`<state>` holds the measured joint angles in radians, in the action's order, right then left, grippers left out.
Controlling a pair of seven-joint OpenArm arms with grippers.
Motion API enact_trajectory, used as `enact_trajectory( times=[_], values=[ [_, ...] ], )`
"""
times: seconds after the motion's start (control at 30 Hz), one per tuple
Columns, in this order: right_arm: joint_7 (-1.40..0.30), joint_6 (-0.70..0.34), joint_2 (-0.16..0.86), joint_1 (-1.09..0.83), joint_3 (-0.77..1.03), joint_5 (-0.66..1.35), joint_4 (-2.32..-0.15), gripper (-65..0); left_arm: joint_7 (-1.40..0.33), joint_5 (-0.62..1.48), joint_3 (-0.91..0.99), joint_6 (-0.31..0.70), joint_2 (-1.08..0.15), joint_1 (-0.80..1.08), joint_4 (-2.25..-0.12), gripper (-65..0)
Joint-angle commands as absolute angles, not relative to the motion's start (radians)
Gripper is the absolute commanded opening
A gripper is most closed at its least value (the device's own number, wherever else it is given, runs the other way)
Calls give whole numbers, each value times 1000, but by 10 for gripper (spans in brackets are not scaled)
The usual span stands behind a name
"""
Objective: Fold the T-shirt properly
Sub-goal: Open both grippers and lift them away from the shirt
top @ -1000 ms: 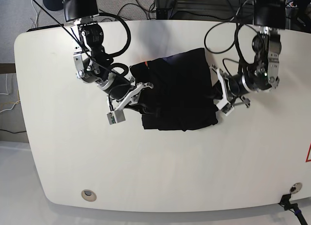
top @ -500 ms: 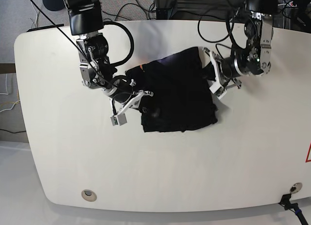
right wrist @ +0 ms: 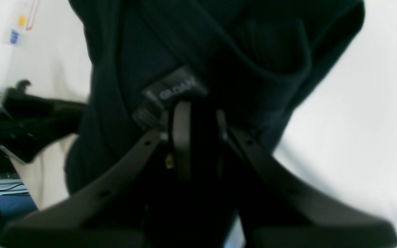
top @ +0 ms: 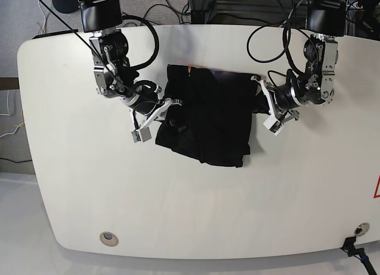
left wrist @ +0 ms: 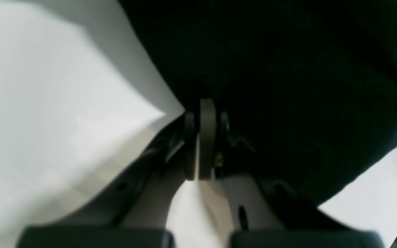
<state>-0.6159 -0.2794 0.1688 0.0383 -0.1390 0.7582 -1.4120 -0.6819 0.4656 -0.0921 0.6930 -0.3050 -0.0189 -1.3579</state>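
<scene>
Left wrist view: I see my left gripper (left wrist: 203,137) with fingers pressed together, black cloth of the T-shirt (left wrist: 288,86) bunched at the tips; whether it is pinched I cannot tell. White table (left wrist: 47,103) alongside.

Right wrist view: my right gripper (right wrist: 193,137) is clamped on a thick fold of T-shirt (right wrist: 219,51), close under the neck tag (right wrist: 171,93).

Base view: T-shirt (top: 208,120) hangs bunched mid-table (top: 178,209), between both arms. Right gripper (top: 169,106) sits at its one edge, left gripper (top: 261,103) at the other.
</scene>
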Motion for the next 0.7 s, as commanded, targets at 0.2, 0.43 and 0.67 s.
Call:
enact_trajectory(
  times=[0.2, 0.43, 0.67],
  values=[
    [-601, -289, 173, 67, -137, 776, -1489, -567, -711, 447, -90, 698, -314, 21, -1466, -650],
    [-604, -199, 200, -8, -140, 728, -1799, -567, -710, 361, 18, 698, -372, 59, -1692, -650],
    [-509, -194, 206, -283, -137, 326, -2003, -565, -437, 199, 282, 698, -275, 328, -1859, -650]
  ],
)
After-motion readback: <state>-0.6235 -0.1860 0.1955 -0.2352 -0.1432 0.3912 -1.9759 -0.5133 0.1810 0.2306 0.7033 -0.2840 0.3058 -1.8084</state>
